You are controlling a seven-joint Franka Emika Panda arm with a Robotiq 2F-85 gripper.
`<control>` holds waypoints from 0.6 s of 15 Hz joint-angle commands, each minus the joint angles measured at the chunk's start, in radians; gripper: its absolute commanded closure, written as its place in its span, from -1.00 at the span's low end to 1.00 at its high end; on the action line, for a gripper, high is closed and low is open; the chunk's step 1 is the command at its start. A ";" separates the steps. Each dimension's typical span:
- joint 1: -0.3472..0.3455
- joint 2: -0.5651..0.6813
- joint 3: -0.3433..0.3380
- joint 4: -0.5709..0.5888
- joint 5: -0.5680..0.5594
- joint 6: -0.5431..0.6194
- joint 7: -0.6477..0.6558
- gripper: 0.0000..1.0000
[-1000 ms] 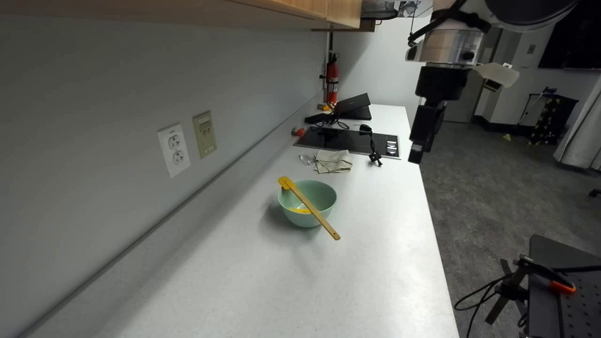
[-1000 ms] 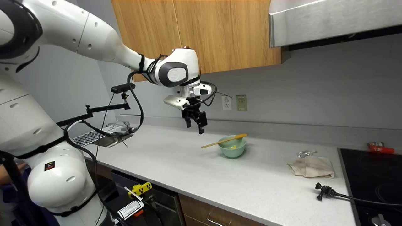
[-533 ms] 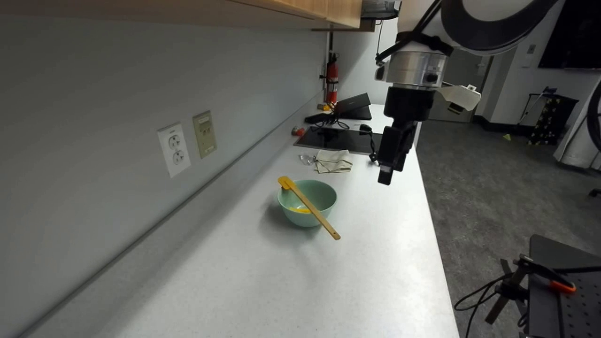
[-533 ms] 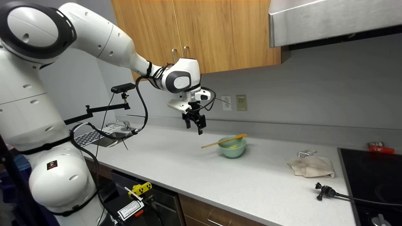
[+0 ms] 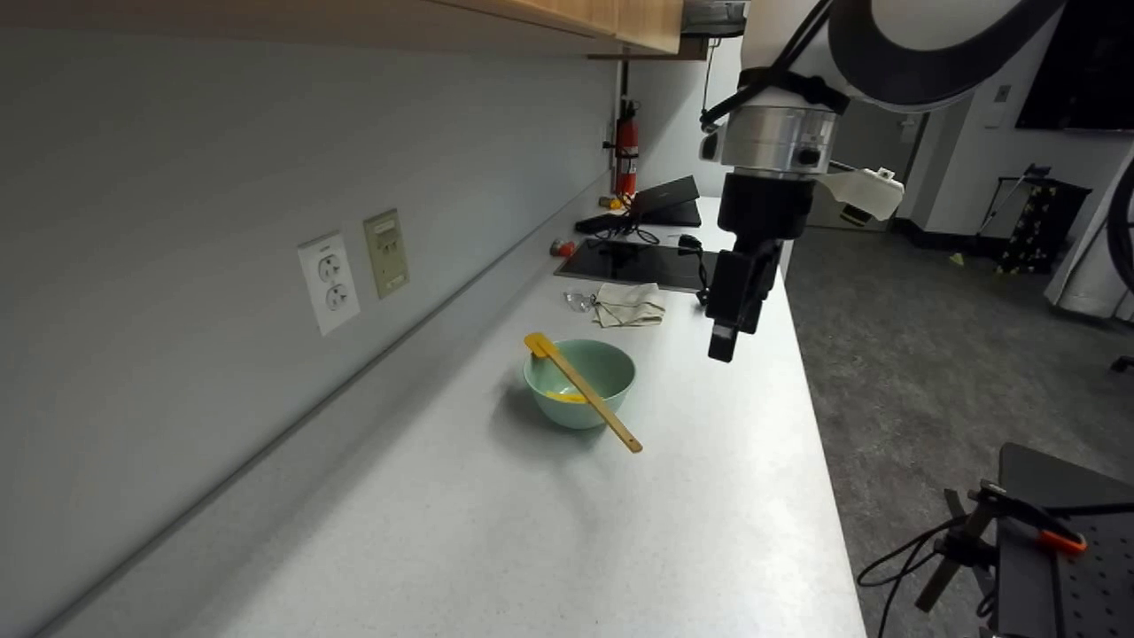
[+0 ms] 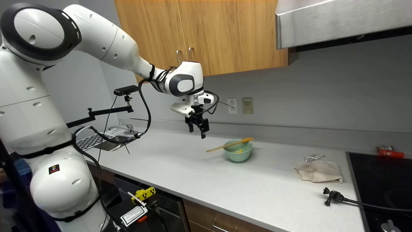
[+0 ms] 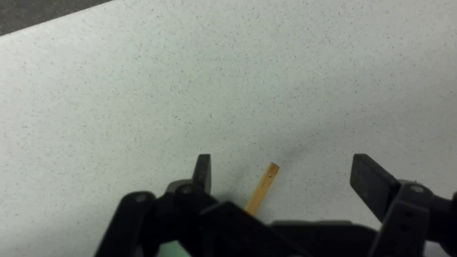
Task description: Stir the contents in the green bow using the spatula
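a: where's the spatula (image 5: 586, 390)?

b: across the mouth of the green bowl (image 6: 237, 157). its yellow head overhangs the rim toward the wall (image 6: 334, 96); the handle sticks out past the opposite rim, over the counter (image 6: 273, 190).

a: and inside?

b: something yellow (image 5: 565, 397), low down, partly behind the handle.

a: the gripper (image 6: 197, 130)?

b: spread wide, hanging above the counter near the bowl, apart from it. in the wrist view the handle's end shows between the two fingers, touching neither.

a: the bowl barely shows there.

b: the gripper's own black linkage is in the way. a green patch peeks out at the bottom of that view.

a: and in an exterior view something cuts across the stovetop (image 5: 611, 263).

b: that's the gripper too, in front of one end of it.

a: who are the neighbours on the counter?

b: a folded cloth (image 6: 319, 171), a clear, shiny thing (image 6: 313, 158) just beside it, then a black mount (image 6: 334, 196) whose cable (image 6: 370, 204) runs over the stovetop. a red object (image 6: 390, 153) sits at the stovetop's back edge; i can't tell what it is.

a: and up the wall?

b: a white outlet (image 6: 232, 110) and a beige plate (image 6: 247, 105) side by side, with a wooden cabinet (image 6: 231, 35) above and a metal hood (image 6: 341, 29) beside that.
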 commanded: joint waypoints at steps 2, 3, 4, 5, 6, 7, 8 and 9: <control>-0.012 0.137 -0.005 0.058 -0.020 0.126 0.190 -1.00; -0.011 0.169 -0.008 0.070 -0.026 0.158 0.237 -1.00; -0.006 0.204 -0.011 0.084 -0.039 0.196 0.289 -1.00; 0.000 0.235 -0.015 0.099 -0.058 0.229 0.338 -1.00; 0.008 0.268 -0.022 0.117 -0.083 0.260 0.393 -1.00; 0.018 0.295 -0.030 0.134 -0.106 0.281 0.441 -1.00; 0.029 0.320 -0.039 0.152 -0.132 0.300 0.486 -1.00; 0.040 0.340 -0.047 0.168 -0.152 0.311 0.524 -1.00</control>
